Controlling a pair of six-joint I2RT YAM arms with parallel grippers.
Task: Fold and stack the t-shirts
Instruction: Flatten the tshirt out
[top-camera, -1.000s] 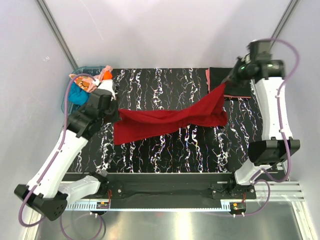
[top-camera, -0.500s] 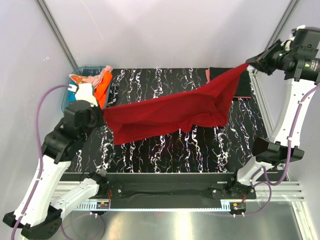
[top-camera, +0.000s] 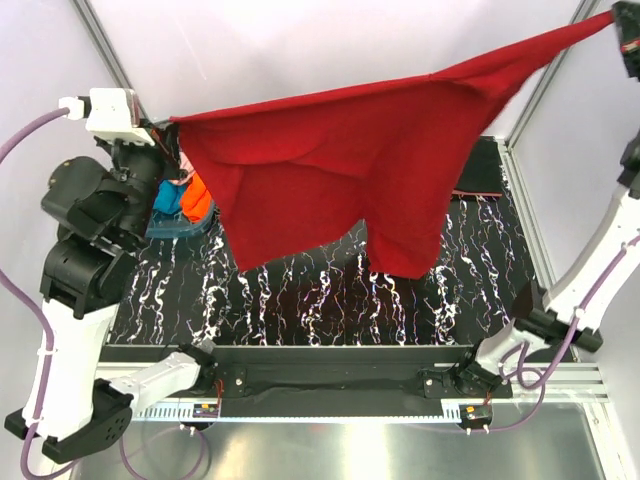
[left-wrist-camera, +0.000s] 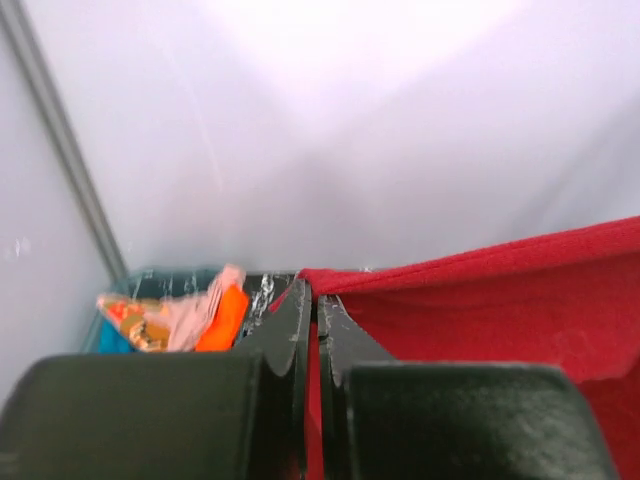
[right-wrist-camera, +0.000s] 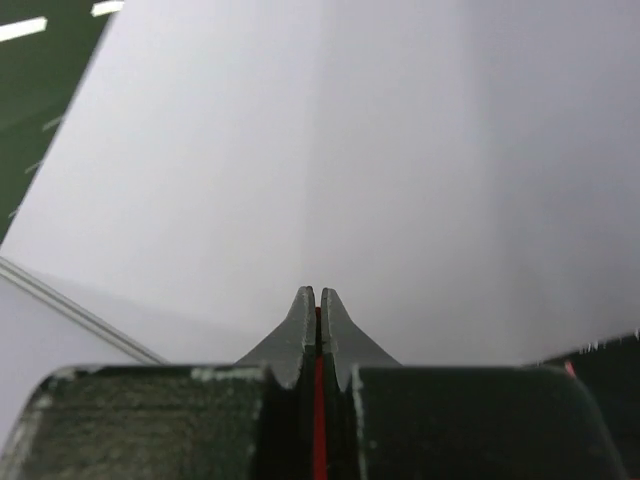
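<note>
**A:** Item one, dark red t-shirt (top-camera: 340, 160). Location?

**B:** Airborne and spread wide. One corner is pinched just above the blue tub (top-camera: 172, 228), the other far across from the tub, high at the right. The hem hangs over the black marbled surface (top-camera: 300, 300) and seems clear of it.

**A:** Claws?

**B:** Left claw (left-wrist-camera: 314, 300): closed narrow on the red cloth. Right claw (right-wrist-camera: 317, 300): closed narrow, with a red sliver between its fingers.

**A:** Other stock?

**B:** Orange t-shirt (left-wrist-camera: 225, 318) and teal cloth (top-camera: 166, 200), bundled in the tub. Folded black t-shirt (top-camera: 482, 170), well apart from the tub at the same far edge.

**A:** Risks?

**B:** Both grips are thin corner pinches, so the taut stretch could pull the cloth from either claw. Lowered unevenly, the shirt would likely land creased. Set down off-centre, it could drape onto the tub or the folded black t-shirt.
</note>
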